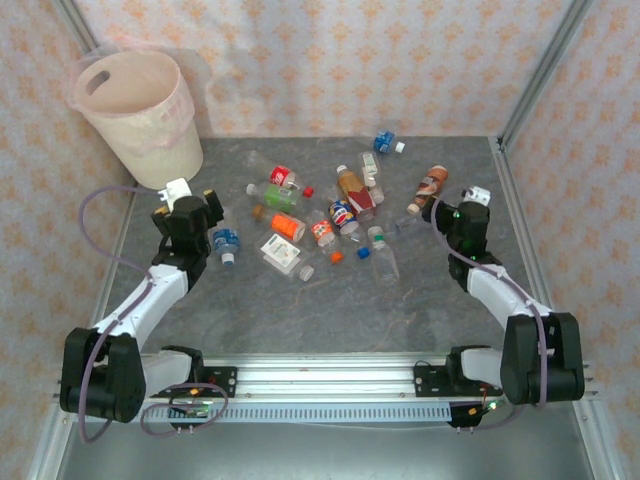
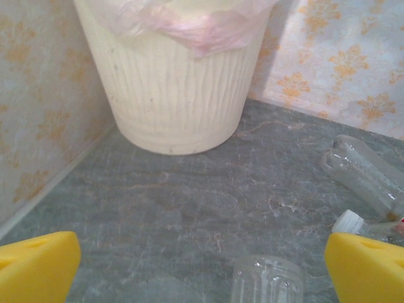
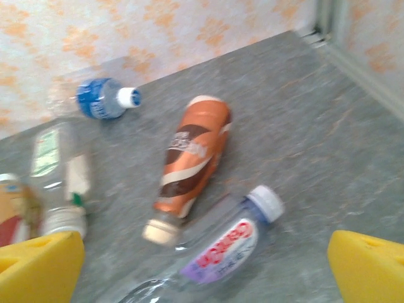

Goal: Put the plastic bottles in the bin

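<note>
Twelve or so bottles point(image 1: 320, 215) lie on their sides across the table point(image 1: 400, 300) in the top view, all outside the bin point(image 1: 150, 140), which stands in the far left corner. The left gripper point(image 1: 185, 203) sits just before the bin, jaws spread wide and empty, with a blue-label bottle point(image 1: 226, 243) just beside it on its right. The right gripper point(image 1: 455, 205), equally wide and empty, is near a brown bottle point(image 1: 430, 187). The bin is well apart from it, so the left arm has the shorter carry.

Left wrist: the bin's ribbed, matte cream wall point(image 2: 177, 95) is straight ahead, with a thin liner point(image 2: 189, 25) crumpled over the rim. A ribbed clear bottle point(image 2: 265, 281) pokes in between the yellow pads point(image 2: 38, 268), nearer the right one.

Right wrist: the brown bottle point(image 3: 192, 158), glossy and tapered, points its cap at the gripper, long axis running away. Nearer, a clear bottle point(image 3: 221, 252) lies diagonally between the pads point(image 3: 369, 268). I judge it the easier cross-axis pinch.
</note>
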You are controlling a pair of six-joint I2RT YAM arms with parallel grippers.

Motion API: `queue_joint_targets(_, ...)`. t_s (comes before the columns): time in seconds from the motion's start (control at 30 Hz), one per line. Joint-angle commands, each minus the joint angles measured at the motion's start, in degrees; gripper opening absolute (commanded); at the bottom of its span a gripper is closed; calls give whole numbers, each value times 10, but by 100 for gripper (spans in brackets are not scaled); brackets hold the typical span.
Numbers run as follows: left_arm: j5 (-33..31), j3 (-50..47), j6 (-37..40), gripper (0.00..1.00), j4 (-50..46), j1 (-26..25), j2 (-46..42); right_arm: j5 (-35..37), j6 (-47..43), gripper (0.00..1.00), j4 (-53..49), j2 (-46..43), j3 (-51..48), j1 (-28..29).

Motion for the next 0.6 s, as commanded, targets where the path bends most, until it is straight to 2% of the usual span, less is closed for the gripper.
queue_joint_targets(0.0, -20, 45, -116, 100, -195, -5, -15, -97, 101, 99, -127, -9, 35, 19)
queue_joint_targets(0.1, 17, 77, -160, 100, -270, -5, -14, -138, 146, 99, -169, -8, 44, 47)
queue_joint_targets(0.3, 119, 109, -193, 100, -325, -5, 18, -111, 132, 99, -289, -2, 72, 110)
queue_joint_targets(0.57, 141, 119, -202, 100, -343, -9, 31, -106, 77, 99, -360, 42, 73, 194)
